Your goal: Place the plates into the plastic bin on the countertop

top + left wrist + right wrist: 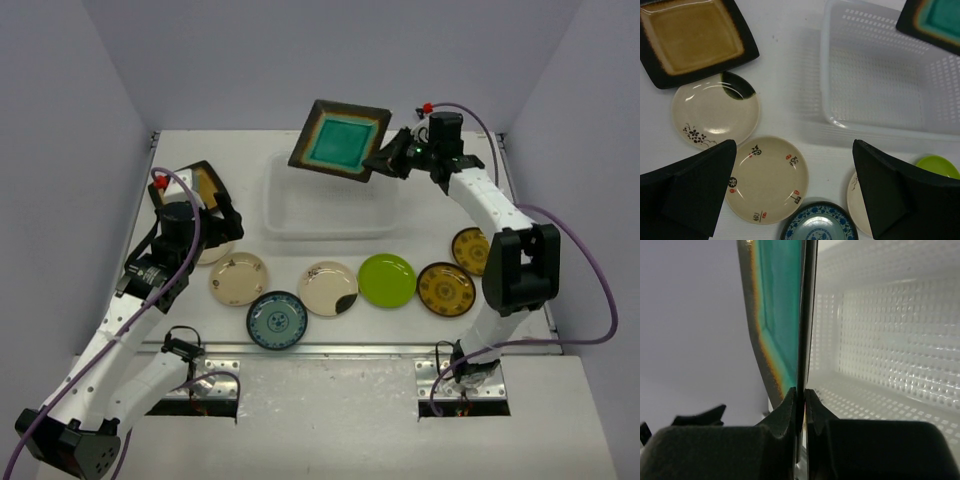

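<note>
The right pincer pinches the teal square plate by its rim, holding it tilted in the air above the plastic bin on the bench. The left pincer hangs spread above the cream plates, left of the bin.

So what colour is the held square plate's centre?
Teal, on the square plate; clearest from top external.

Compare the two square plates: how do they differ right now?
The teal plate is lifted and tilted over the bin, pinched at its rim by the right fingers; the amber plate lies on the counter, unheld. One centre is teal, the other amber. Both are square with dark rims.
</note>
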Robot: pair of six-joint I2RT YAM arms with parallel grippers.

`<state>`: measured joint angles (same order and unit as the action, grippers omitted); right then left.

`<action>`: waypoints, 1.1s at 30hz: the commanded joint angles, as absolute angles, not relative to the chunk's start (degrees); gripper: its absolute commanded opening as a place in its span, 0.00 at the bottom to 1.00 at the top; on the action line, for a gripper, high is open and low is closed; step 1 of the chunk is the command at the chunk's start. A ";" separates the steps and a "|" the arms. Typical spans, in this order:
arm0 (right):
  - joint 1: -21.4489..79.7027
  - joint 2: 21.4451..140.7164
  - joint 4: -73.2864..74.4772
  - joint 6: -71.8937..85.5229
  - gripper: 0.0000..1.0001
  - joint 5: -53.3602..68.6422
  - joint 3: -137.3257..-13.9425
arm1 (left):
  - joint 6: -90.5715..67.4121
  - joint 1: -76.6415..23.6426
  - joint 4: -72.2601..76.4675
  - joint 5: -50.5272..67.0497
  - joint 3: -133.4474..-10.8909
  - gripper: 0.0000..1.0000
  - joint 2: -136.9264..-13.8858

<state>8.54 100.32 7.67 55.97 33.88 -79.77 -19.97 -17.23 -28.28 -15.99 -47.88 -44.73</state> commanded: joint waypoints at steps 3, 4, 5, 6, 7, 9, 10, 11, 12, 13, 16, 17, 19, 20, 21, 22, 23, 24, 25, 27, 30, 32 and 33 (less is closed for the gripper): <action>10.11 105.12 19.06 38.69 0.00 42.77 -94.57 | -19.25 -17.75 -25.14 -13.32 -47.81 1.00 -44.26; 10.11 106.18 19.93 37.97 0.00 42.56 -95.58 | -19.25 -17.75 -25.12 -13.30 -47.81 1.00 -44.20; 10.11 106.87 21.10 37.62 0.00 42.31 -96.07 | -19.25 -17.75 -25.07 -13.40 -47.81 1.00 -44.15; 10.14 107.55 21.93 37.15 0.00 42.12 -96.52 | -19.25 -17.75 -25.05 -13.38 -47.78 1.00 -44.09; 10.19 108.26 22.48 36.52 0.00 42.06 -96.90 | -19.25 -17.75 -25.04 -13.27 -47.74 1.00 -44.02; 10.25 109.58 24.41 35.30 0.00 42.31 -97.49 | -19.19 -17.75 -24.96 -13.16 -47.76 1.00 -43.95; 10.34 109.83 24.81 34.99 0.00 42.10 -97.18 | -19.16 -17.75 -24.96 -13.07 -47.73 1.00 -43.97; 10.45 109.94 24.54 34.82 0.00 41.77 -96.30 | -19.16 -17.75 -24.96 -13.01 -47.72 1.00 -44.03; 10.53 109.67 23.10 35.02 0.00 41.75 -95.32 | -19.16 -17.75 -24.89 -12.94 -47.72 1.00 -44.03; 10.58 109.53 22.59 35.03 0.00 41.82 -94.34 | -19.16 -17.75 -24.87 -12.88 -47.72 1.00 -44.07; 10.63 109.96 22.35 34.88 0.00 42.29 -93.18 | -19.16 -17.75 -24.86 -12.81 -47.72 1.00 -44.31; 10.63 110.49 22.48 34.81 0.00 42.35 -93.24 | -19.16 -17.75 -24.79 -12.68 -47.72 1.00 -44.37; 10.72 112.01 23.31 34.39 0.00 42.20 -93.87 | -19.07 -17.75 -24.81 -12.66 -47.81 1.00 -44.56; 10.72 112.58 23.85 34.21 0.00 41.90 -94.29 | -19.07 -17.75 -24.84 -12.66 -47.81 1.00 -44.56; 10.72 113.15 24.39 34.03 0.00 41.60 -94.71 | -19.07 -17.75 -24.87 -12.66 -47.81 1.00 -44.56; 10.72 113.91 24.85 33.94 0.00 41.01 -94.96 | -19.07 -17.75 -24.87 -12.59 -47.74 1.00 -44.56; 10.72 114.53 25.56 33.67 0.00 40.12 -95.21 | -19.07 -17.75 -24.87 -12.62 -47.72 1.00 -44.51; 10.72 115.02 26.08 33.45 0.00 39.41 -95.36 | -19.07 -17.75 -24.87 -12.66 -47.69 1.00 -44.47; 10.72 115.39 26.44 33.28 0.01 38.88 -95.39 | -19.07 -17.75 -24.87 -12.63 -47.64 1.00 -44.50; 10.72 116.03 27.38 32.90 0.03 37.30 -95.45 | -19.07 -17.75 -24.87 -12.63 -47.64 1.00 -44.56; 10.72 116.37 28.09 32.78 0.19 35.15 -95.29 | -19.07 -17.75 -24.95 -13.04 -47.81 1.00 -44.56; 10.78 116.00 28.80 32.70 0.45 33.39 -95.23 | -19.13 -17.75 -25.04 -13.65 -47.87 1.00 -44.45; 10.75 115.74 29.24 32.59 0.64 32.54 -95.52 | -19.20 -17.75 -25.15 -14.17 -47.84 1.00 -44.41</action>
